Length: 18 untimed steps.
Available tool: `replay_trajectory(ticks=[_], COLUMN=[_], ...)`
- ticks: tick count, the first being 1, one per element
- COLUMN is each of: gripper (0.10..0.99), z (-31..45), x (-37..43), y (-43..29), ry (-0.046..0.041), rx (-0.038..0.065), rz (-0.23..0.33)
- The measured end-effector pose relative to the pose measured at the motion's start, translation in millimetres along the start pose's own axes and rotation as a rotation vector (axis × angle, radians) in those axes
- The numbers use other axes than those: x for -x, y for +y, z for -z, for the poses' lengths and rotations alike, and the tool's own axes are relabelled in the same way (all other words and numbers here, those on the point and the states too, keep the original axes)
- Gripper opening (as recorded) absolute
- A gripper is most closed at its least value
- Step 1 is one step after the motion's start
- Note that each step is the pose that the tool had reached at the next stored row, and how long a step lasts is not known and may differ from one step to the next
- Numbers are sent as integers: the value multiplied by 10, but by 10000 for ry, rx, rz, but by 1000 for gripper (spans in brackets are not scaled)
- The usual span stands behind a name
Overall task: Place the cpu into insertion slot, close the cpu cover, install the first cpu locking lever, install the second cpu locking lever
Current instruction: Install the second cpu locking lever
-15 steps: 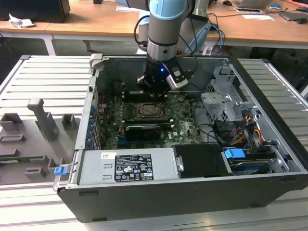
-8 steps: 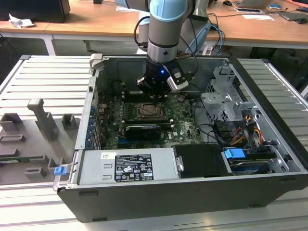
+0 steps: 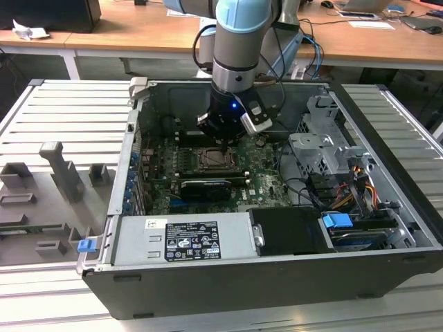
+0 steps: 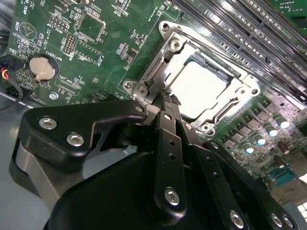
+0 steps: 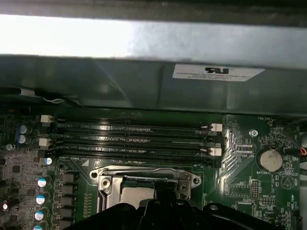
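While the cpu is seated flat in the insertion slot of the green motherboard, its pale metal top is seen through the central window of the cpu cover, which lies closed over it. In the first wrist view the same cpu is partly hidden behind the black gripper body, with the cpu cover framing it. A thin locking lever is observed along one edge of the cover; whether it is latched cannot be told.

The gripper is positioned just beside the cpu, at the cover's hinged edge, with its fingertips drawn together and nothing held between them. Contact between the tips and the cover frame cannot be confirmed. In the exterior view the gripper hangs directly above the socket, inside the open computer case.

Beside the socket, four black memory slots are noted running parallel to the cover's edge. A round coin battery is mounted on the board, well apart from the cpu. A long black card is seated near the socket, towards the silver power supply.
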<state>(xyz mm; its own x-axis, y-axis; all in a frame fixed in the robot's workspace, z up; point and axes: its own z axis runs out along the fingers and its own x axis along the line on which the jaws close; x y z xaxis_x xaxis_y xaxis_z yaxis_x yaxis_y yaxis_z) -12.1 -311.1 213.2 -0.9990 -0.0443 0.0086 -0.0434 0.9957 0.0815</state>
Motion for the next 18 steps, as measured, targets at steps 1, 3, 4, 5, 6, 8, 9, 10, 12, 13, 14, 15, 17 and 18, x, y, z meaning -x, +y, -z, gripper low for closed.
replay_trajectory(ticks=[1, 3, 4, 5, 6, 8, 9, 10, 12, 13, 14, 15, 17, 18], gripper=[106, 106, 106, 106, 106, 106, 106, 106, 106, 106, 106, 106, 106, 106], z=[28, 74, 128, 210, 254, 358, 388, 399, 402, 403, 404, 406, 410, 413], x=[0, 0, -1, -2, -2, -3, -3, -3, -4, -5, -6, -7, -10, -12], y=[0, 4, 8, 15, 18, 27, 29, 28, 7, -10, -28, -59, -117, -159], ry=[-1, -2, -2, -2, -2, -2, -1, -2, -2, -2, -2, -2, -2, -2], rx=[2, 3, 3, 2, 3, 3, 3, 4, 3, 3, 3, 3, 3, 3], rz=[0, 0, 0, 0, 1, 1, 1, 3, 1, 1, 1, 1, 0, 0])
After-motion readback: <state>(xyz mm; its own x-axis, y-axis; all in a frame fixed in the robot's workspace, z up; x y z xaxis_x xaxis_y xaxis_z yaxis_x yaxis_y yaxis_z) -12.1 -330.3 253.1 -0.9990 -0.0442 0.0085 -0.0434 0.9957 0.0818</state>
